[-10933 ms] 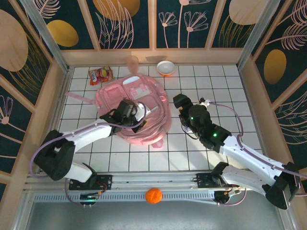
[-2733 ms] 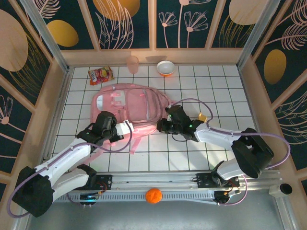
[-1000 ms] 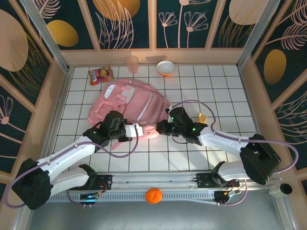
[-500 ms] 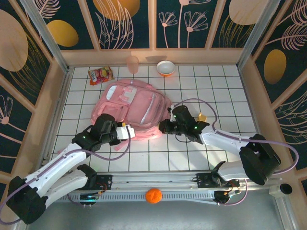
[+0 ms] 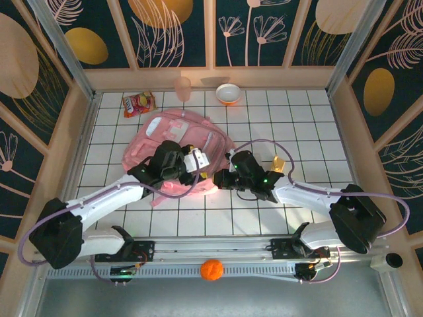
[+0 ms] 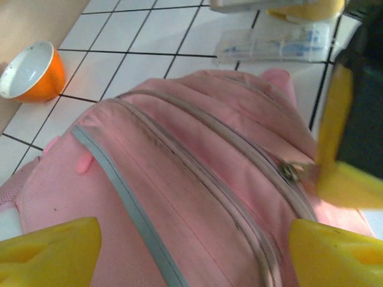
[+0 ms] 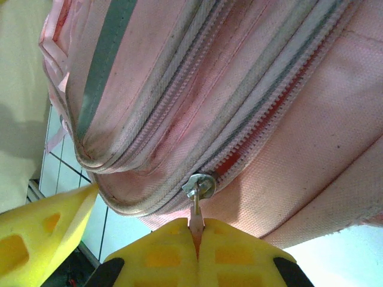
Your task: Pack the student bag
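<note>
The student bag, a soft pink backpack with pale zip trim, lies in the middle of the tiled table. My left gripper hovers open over the bag's near right part, its yellow fingertips wide apart above the pink fabric with nothing between them. My right gripper is at the bag's right edge, shut on the zip pull under the metal slider. A short stretch of the zip behind the slider stands open. The right gripper shows closed yellow pads.
A snack packet, a pink cup and an orange bowl stand near the back wall. A clear flat packet lies on the tiles beyond the bag. An orange ball rests on the front rail.
My left gripper has opened, letting go at the bag's near edge, and moved up and right over the bag. The right gripper stays shut on the zip pull.
</note>
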Motion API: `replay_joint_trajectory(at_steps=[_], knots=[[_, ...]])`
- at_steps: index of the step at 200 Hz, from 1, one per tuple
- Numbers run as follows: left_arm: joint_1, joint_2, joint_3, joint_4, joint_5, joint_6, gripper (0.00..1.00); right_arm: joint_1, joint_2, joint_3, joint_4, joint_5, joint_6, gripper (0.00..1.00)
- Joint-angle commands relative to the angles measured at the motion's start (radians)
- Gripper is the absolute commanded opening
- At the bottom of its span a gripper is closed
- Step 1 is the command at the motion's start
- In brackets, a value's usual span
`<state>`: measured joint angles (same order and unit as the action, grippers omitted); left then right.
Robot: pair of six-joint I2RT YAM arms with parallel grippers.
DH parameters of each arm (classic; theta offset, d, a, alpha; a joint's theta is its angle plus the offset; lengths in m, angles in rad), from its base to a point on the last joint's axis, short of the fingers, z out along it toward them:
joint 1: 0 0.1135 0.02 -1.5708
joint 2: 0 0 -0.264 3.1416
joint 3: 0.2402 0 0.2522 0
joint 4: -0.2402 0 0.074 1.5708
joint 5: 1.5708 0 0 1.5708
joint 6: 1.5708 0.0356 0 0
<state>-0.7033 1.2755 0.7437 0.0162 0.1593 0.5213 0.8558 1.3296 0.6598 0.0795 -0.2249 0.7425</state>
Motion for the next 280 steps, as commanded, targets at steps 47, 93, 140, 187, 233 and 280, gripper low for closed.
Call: replay_joint_trajectory(at_steps=[47,93,140,187,233,280], knots=[[-0.010,0.107,0.023,0.097,0.031,-0.099,0.80,0.023,0.004,-0.008,0.067,0.014,0.025,0.00],[-0.013,0.170,0.011,0.060,-0.037,-0.076,0.28,0.022,-0.010,-0.017,0.056,0.029,0.025,0.00],[-0.013,0.031,-0.064,-0.084,0.040,0.092,0.00,-0.079,-0.059,-0.032,0.018,-0.005,-0.012,0.00],[-0.013,-0.162,-0.150,-0.205,0.097,0.254,0.00,-0.231,-0.035,-0.018,-0.017,-0.071,-0.114,0.00],[0.030,-0.280,-0.174,-0.334,-0.070,0.319,0.00,-0.349,-0.005,0.029,-0.028,-0.129,-0.194,0.00],[0.181,-0.346,-0.174,-0.334,-0.203,0.331,0.00,-0.237,-0.042,-0.018,-0.008,-0.105,-0.113,0.00]])
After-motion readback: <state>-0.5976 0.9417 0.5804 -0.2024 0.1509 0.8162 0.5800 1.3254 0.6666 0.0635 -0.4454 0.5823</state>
